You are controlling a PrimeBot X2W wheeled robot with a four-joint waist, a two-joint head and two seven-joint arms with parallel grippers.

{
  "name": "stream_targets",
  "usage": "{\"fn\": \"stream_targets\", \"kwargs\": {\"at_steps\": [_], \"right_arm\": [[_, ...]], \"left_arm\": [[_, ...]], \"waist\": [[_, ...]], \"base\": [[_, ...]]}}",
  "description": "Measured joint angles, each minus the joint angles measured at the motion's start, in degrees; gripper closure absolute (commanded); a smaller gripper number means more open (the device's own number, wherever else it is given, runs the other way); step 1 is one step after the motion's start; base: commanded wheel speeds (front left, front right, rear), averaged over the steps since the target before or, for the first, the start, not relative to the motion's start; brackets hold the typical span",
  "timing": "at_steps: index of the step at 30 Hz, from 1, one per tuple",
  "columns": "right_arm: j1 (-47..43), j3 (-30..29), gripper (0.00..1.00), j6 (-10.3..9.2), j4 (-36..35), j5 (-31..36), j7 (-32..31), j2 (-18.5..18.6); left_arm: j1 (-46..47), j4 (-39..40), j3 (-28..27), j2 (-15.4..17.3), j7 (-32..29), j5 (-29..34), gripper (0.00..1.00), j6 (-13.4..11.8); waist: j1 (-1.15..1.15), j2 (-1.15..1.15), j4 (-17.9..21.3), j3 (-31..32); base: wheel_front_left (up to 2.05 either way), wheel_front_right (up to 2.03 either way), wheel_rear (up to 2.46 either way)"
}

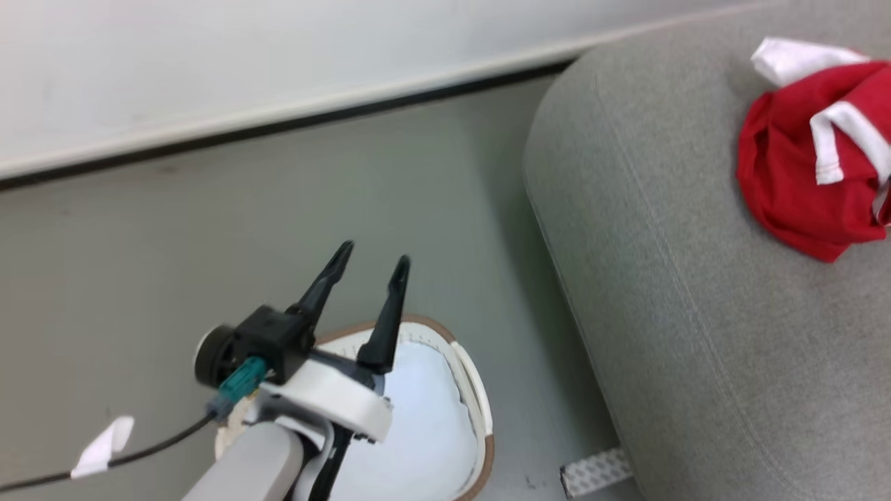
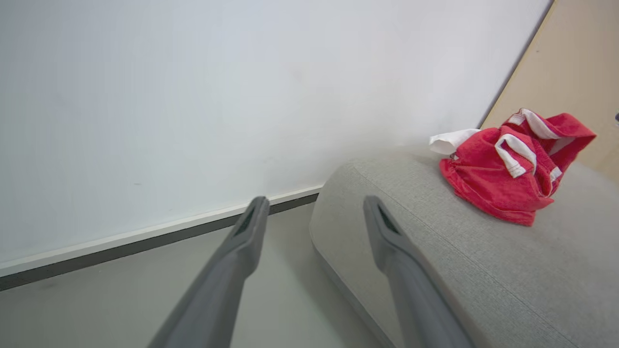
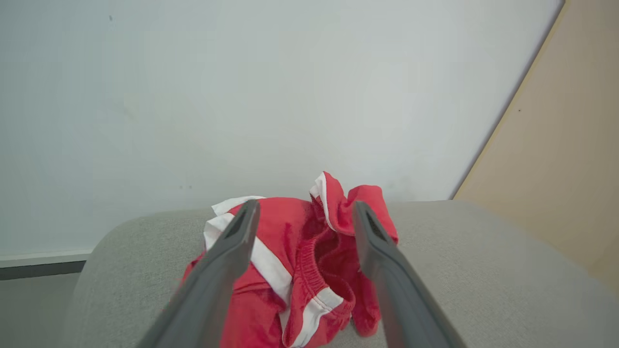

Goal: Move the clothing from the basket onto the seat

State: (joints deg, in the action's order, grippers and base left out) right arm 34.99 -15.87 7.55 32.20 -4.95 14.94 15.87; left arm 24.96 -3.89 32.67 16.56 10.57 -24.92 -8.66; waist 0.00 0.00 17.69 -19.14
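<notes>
The red clothing (image 1: 807,174) with white stripe trim lies bunched on the grey sofa's broad arm (image 1: 668,278), at the head view's upper right. It also appears as a red heap (image 2: 508,169) in the left wrist view. My left gripper (image 1: 370,254) hangs open and empty above the cream basket (image 1: 480,417), whose brown rim and pale lining cloth (image 1: 418,431) show below it. In the right wrist view my right gripper (image 3: 304,210) is open, its fingers either side of the clothing (image 3: 300,270) on the sofa (image 3: 483,270), holding nothing.
A white wall with a dark skirting line (image 1: 278,118) runs behind the grey floor (image 1: 139,264). A strip of patterned tape (image 1: 595,472) lies on the floor by the sofa's base. A cable with a white tag (image 1: 104,445) trails from my left wrist. A beige panel (image 3: 566,169) stands beyond the sofa.
</notes>
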Motion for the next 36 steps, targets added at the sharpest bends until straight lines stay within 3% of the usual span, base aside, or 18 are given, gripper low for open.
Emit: {"fn": "stream_targets", "kwargs": {"at_steps": [9, 15, 25, 36], "right_arm": [[-12.9, 8.4, 0.0, 0.0, -11.7, 1.5, 0.0, -4.3], [-20.7, 12.4, 0.0, 0.01, -15.6, 1.9, 0.0, -7.2], [-30.2, 13.1, 0.0, 0.01, -18.3, 1.5, 0.0, -10.8], [-34.3, 13.9, 0.0, 0.01, -17.6, 2.0, 0.0, -12.7]], "left_arm": [[-7.8, -5.7, -4.7, -1.4, 4.2, -1.4, 0.0, -2.3], [-13.7, -5.9, -10.5, -3.5, 4.5, 0.1, 0.0, -3.1], [-23.6, -4.0, -20.3, -8.3, 4.5, 6.1, 0.0, -0.6], [-28.6, -4.6, -26.1, -12.4, 4.5, 9.6, 0.0, 3.1]], "waist": [[-0.01, 0.0, -3.5, 9.0], [-0.01, 0.0, -7.0, 13.5], [-0.01, 0.0, -10.8, 19.7], [-0.01, 0.0, -13.5, 22.5]], "base": [[0.0, 0.0, 0.0], [0.0, 0.0, 0.0], [0.0, 0.0, 0.0], [0.0, 0.0, 0.0]]}}
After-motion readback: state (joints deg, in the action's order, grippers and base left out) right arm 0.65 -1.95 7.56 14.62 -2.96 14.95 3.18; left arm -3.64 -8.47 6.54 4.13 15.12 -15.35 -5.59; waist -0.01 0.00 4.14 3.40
